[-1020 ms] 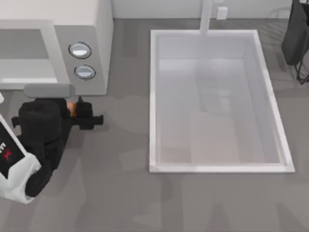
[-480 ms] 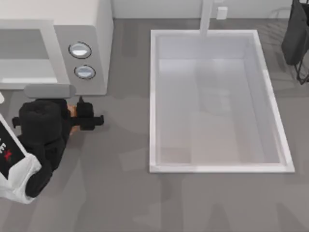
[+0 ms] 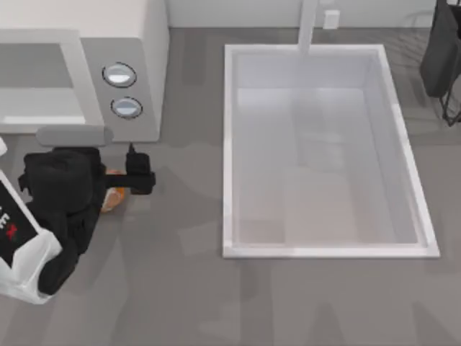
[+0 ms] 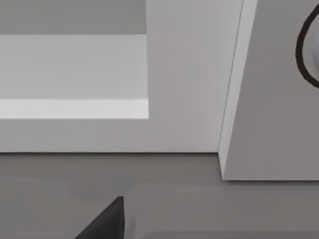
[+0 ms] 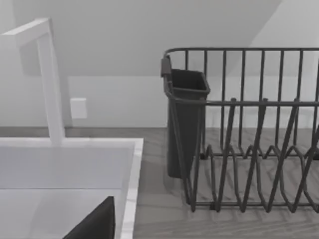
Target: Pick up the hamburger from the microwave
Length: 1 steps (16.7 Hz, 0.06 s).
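Top view, going left to right: my left arm's dark wrist sits on the table's left side, just in front of the microwave (image 3: 115,43), and the left gripper (image 3: 115,189) hides under it, so I cannot tell how its fingers stand. A sliver of the burger (image 3: 112,198) peeks out at the wrist's near edge, orange-brown, outside the cavity and over the grey table (image 3: 180,295). A second ago that orange spot sat higher, close against the microwave's front; now it is further out toward me, and the wrist has turned a little with it. I judge the burger is travelling with the arm, so the grasp probably holds and the withdrawal is nearly done, though I cannot see contact. From the left wrist, the cavity floor looks bare. To the right lies the white sink (image 3: 229,144), well apart. My right arm (image 3: 441,50) is out of the top view; at the far right corner is the dish rack (image 5: 249,144).
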Available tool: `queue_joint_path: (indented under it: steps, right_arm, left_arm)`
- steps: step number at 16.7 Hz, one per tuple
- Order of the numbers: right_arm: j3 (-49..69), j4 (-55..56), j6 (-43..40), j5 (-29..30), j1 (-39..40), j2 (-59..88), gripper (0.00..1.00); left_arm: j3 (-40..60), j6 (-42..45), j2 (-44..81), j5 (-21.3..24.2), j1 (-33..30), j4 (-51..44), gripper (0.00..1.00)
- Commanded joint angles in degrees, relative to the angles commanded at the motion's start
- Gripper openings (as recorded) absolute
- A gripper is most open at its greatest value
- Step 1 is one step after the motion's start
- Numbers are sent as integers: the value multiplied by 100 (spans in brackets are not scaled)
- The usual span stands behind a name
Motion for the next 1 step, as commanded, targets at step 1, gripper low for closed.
queue_joint_path:
  steps: [1]
  right_arm:
    - [0, 0, 0, 0, 0, 0, 100]
  left_arm:
    - [0, 0, 0, 0, 0, 0, 100]
